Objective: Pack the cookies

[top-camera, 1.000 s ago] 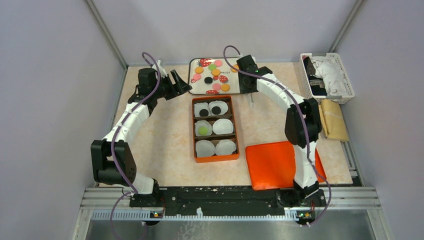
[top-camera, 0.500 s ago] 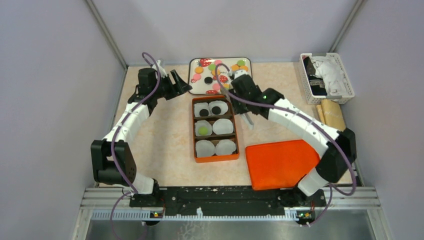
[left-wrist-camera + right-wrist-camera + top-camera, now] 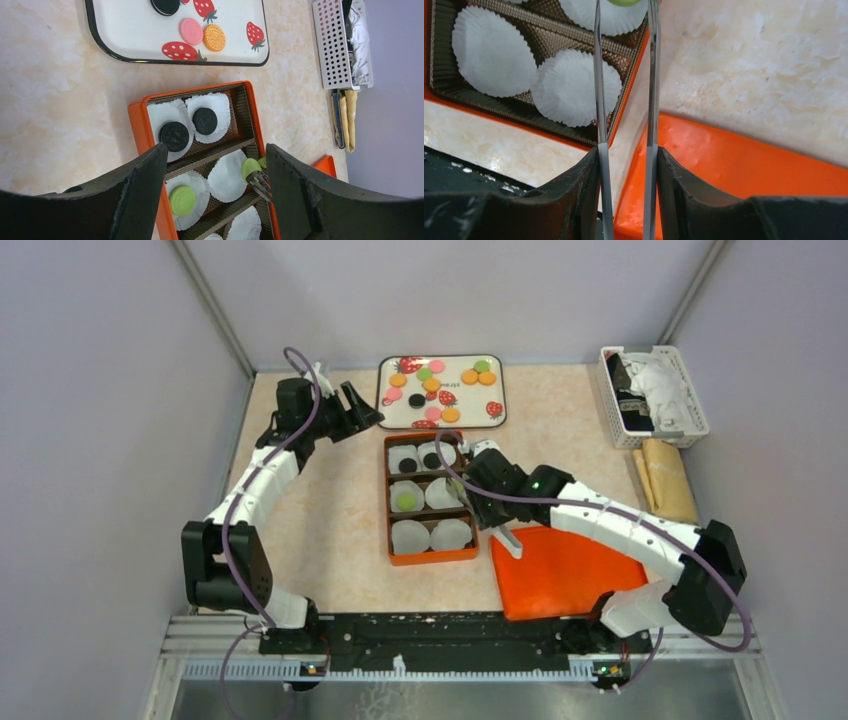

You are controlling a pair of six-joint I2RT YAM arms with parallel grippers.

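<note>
Two jaws of the right gripper point(image 3: 626, 152) are clamping a pair of metal tongs point(image 3: 652, 100), whose tips are pinching one green cookie point(image 3: 250, 167) over the right-hand paper cup point(image 3: 227, 175) in the middle row of the orange box point(image 3: 432, 558). Three more are lying in that box's cups: two black cookies point(image 3: 408, 465) in the far row and a second green cookie point(image 3: 405, 501) at middle left. The left gripper point(image 3: 216, 150) is hanging with its jaws spread wide and holding nothing, over the desk point(image 3: 330, 510) just beside the left edge of the tray point(image 3: 465, 400). Loose cookies point(image 3: 431, 384), orange, pink, green and black, are lying scattered on this tray, which is sitting at the far edge of the desk. An orange lid point(image 3: 560, 575) is resting on the desk just right of the box's near corner, under the right arm point(image 3: 620, 525).
</note>
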